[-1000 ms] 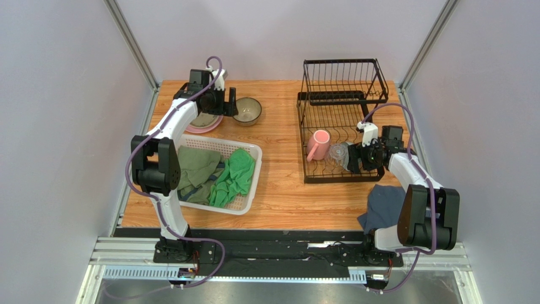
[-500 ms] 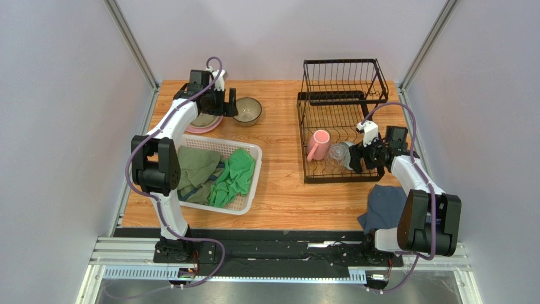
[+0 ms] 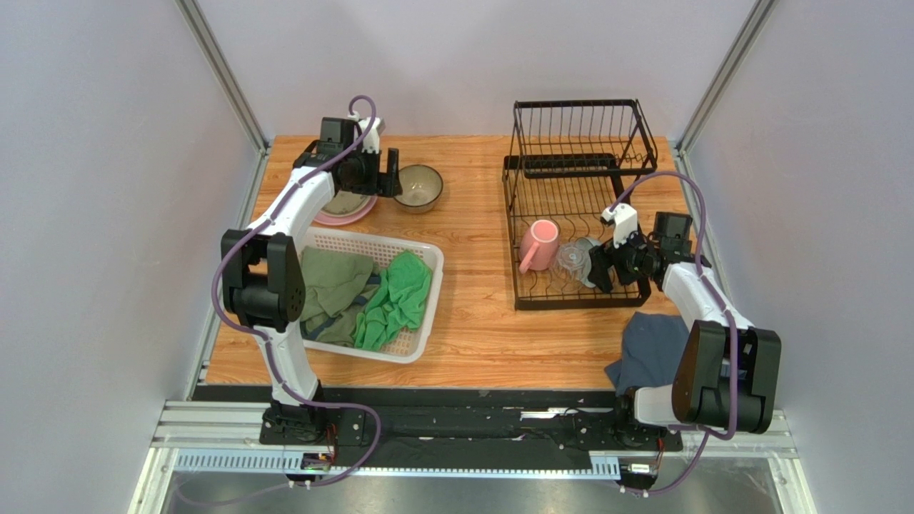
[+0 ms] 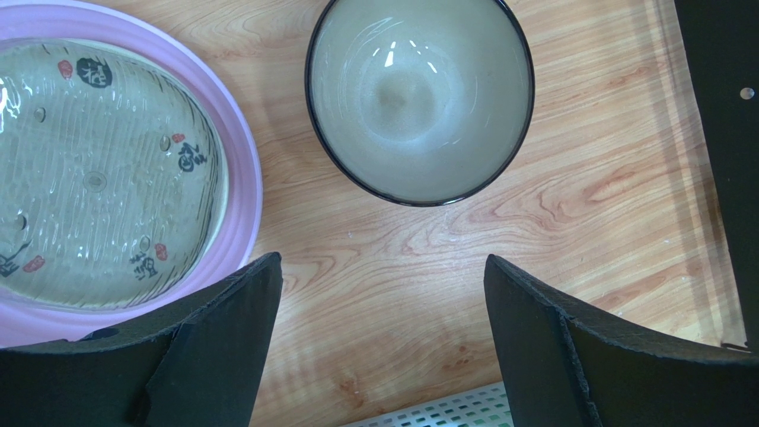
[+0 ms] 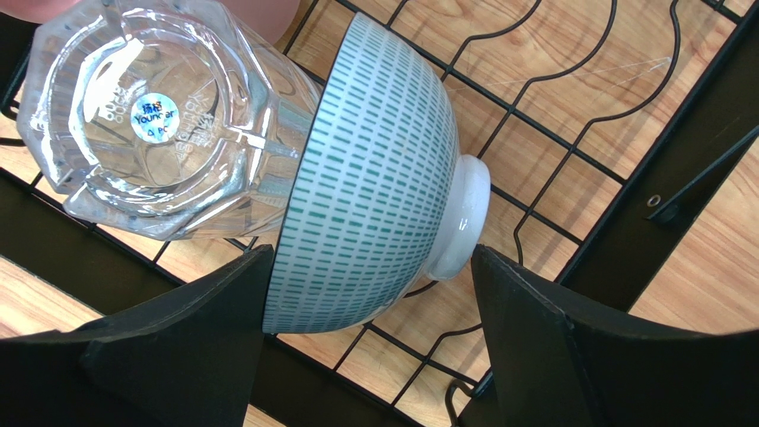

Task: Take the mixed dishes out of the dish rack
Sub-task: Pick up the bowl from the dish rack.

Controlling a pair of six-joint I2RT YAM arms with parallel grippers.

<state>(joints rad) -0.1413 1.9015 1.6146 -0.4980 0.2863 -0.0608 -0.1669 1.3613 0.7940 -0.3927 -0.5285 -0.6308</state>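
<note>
the right gripper (image 5: 370, 267) has its two dark fingers spread wide on either side of the teal bowl (image 5: 374, 178). whether either pad touches the bowl cannot be told. the bowl lies on its side on the lower tray of the dish rack (image 5: 624, 240). its white foot points to the right of the wrist view and its mouth faces the clear glass cup (image 5: 151, 116), so its axis runs roughly across the gap between the fingers. the cup is tipped over too, its base with a small blue sticker turned up to the camera, its side against the bowl's rim. the pink mug (image 3: 540, 244) lies just left of the cup in the same tray.

the left gripper (image 4: 381, 267) is also spread, with only bare wood between the fingers. just beyond them the brown-olive bowl (image 4: 419, 89) stands upright, mouth up. beside it lies the large pink plate (image 4: 245, 169) with a smaller plate (image 4: 98, 178) stacked in it.

all of it rests on a wooden table (image 3: 472, 321) enclosed by plain grey walls. a white mesh basket (image 3: 424, 311) of green cloths (image 3: 397, 300) sits near the left, and a dark blue cloth (image 3: 649, 348) lies in front of the rack.

the right arm bends at the elbow and reaches in low towards the rack's near right side. the left arm stretches far forward to the back left corner.
</note>
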